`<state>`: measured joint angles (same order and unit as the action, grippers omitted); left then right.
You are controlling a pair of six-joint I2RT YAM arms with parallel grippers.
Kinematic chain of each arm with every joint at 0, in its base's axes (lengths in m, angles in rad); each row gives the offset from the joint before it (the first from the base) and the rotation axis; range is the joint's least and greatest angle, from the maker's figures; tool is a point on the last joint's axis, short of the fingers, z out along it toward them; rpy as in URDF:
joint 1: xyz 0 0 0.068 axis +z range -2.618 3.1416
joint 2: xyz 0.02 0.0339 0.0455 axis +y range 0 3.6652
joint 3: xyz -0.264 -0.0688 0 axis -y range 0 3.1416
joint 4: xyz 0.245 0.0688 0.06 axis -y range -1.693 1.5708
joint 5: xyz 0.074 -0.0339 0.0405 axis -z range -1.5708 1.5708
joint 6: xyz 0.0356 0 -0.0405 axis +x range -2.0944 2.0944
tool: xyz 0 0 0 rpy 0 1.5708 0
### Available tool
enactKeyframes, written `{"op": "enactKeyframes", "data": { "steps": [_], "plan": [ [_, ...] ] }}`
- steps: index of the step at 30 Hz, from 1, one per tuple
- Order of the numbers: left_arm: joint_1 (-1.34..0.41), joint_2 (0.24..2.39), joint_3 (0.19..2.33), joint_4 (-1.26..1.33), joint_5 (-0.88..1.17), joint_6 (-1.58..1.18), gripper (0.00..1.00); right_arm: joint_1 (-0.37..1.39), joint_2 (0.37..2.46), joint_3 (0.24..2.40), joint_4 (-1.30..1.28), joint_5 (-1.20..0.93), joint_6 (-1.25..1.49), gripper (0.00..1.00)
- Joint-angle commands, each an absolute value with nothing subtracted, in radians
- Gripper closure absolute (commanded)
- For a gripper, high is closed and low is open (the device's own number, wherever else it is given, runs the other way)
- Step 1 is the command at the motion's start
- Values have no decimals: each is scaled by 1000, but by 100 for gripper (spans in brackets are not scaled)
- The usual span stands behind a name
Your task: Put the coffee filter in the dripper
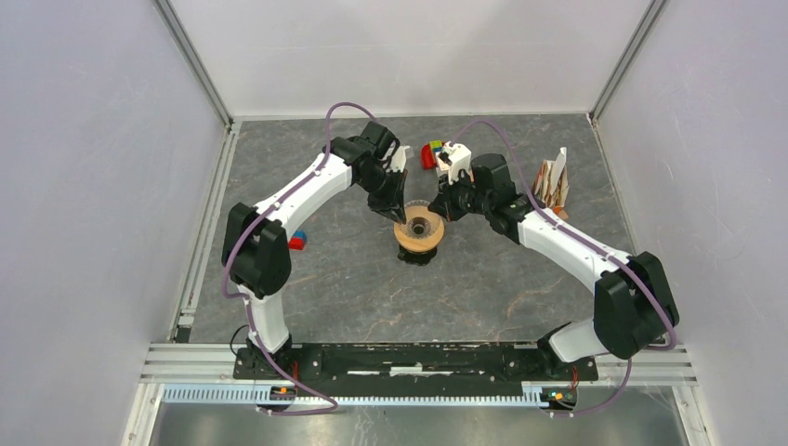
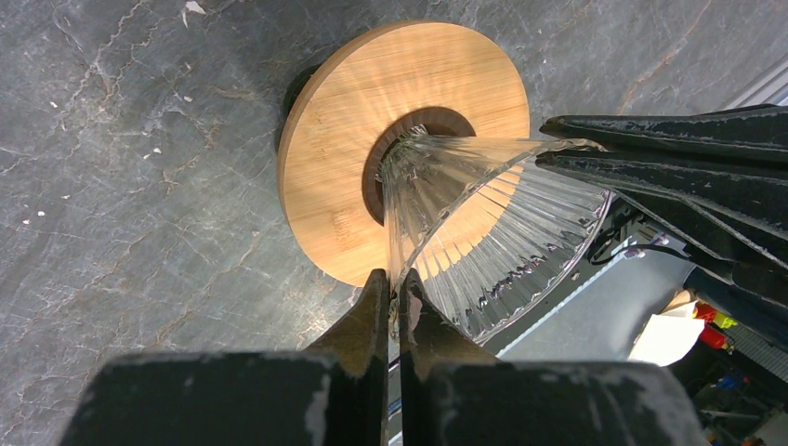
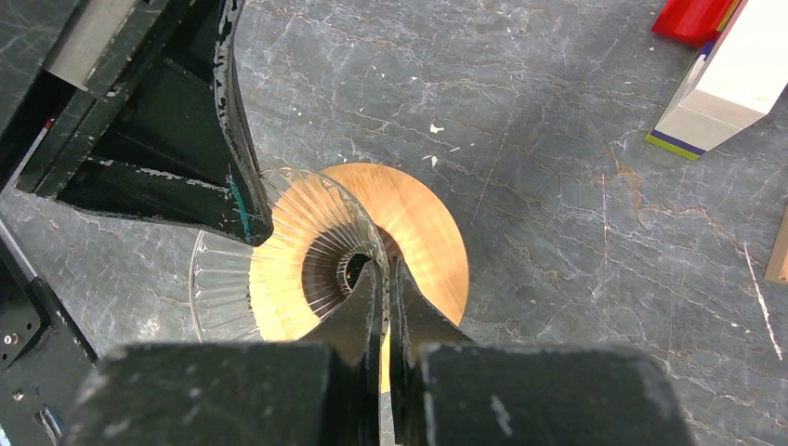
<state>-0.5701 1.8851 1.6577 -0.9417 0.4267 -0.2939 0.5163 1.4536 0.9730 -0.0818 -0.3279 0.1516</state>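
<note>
Both end effectors, left (image 2: 395, 295) and right (image 3: 386, 283), pinch the dripper's (image 1: 419, 229) glass rim at frame centre; no filter is inside yet.

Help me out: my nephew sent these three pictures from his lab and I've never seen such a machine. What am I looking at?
These are two robot arms bolted to the near edge of a grey table. The wide picture comes from a camera above and behind them. The other two come from cameras on each wrist, looking past that arm's own black fingers.

In the middle stands the dripper, a ribbed glass funnel in a round wooden ring. The left gripper is shut on the funnel's rim, and the right gripper pinches the rim on the opposite side.

Also on the table: coloured toy blocks, a small red and blue block, and a stack of folded paper at the right. No paper is in the dripper yet.
</note>
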Motion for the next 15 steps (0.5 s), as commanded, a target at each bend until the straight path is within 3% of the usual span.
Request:
{"op": "enactKeyframes", "data": {
  "steps": [1,7,15],
  "plan": [
    [-643,1961,1634,-918,477,-266,98,548,1527,919,-196,-284,98,100],
    [-643,1942,1680,-930,468,-252,98,547,1495,950,-209,-291,78,100],
    [-643,1937,1698,-931,454,-253,88,543,1494,1003,-244,-286,54,86]
  ]
}}
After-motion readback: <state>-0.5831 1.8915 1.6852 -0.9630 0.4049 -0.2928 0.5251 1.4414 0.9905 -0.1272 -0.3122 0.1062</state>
